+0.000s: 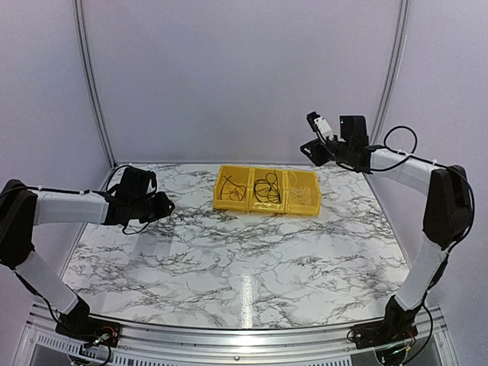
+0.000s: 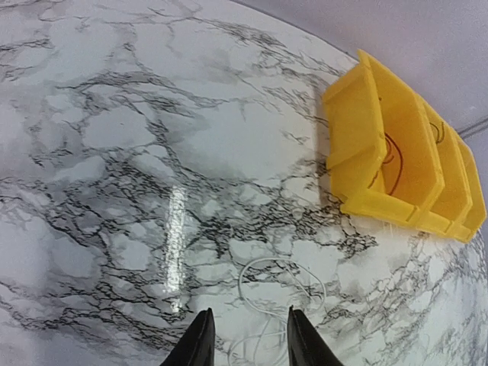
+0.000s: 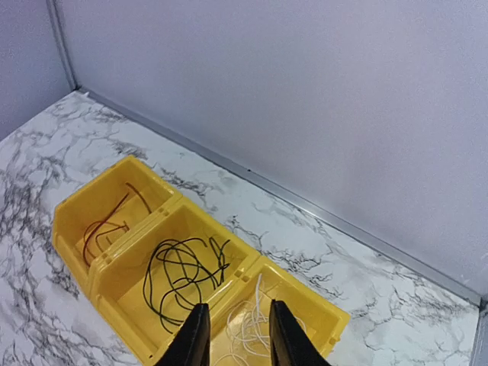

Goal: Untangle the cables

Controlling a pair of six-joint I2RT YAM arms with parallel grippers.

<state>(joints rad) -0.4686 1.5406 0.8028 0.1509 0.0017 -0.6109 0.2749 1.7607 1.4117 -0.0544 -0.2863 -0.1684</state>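
Note:
Three yellow bins [image 1: 264, 207] stand side by side at the back of the marble table. The middle one holds a loose tangle of thin black cables [image 3: 183, 274], also visible from above [image 1: 267, 187]. Dark red wires [image 3: 107, 225] lie in the left bin and white ones [image 3: 258, 297] in the right. A thin white cable [image 2: 282, 290] lies looped on the table short of the bins. My left gripper [image 2: 248, 339] is open low over it, with strands showing between the fingers. My right gripper [image 3: 236, 335] hangs open and empty above the right bin.
In the top view the left arm [image 1: 69, 206] reaches in from the left and the right arm [image 1: 412, 171] is raised at the back right. Grey walls close in the table on three sides, with a metal rail [image 3: 320, 210] along the back edge.

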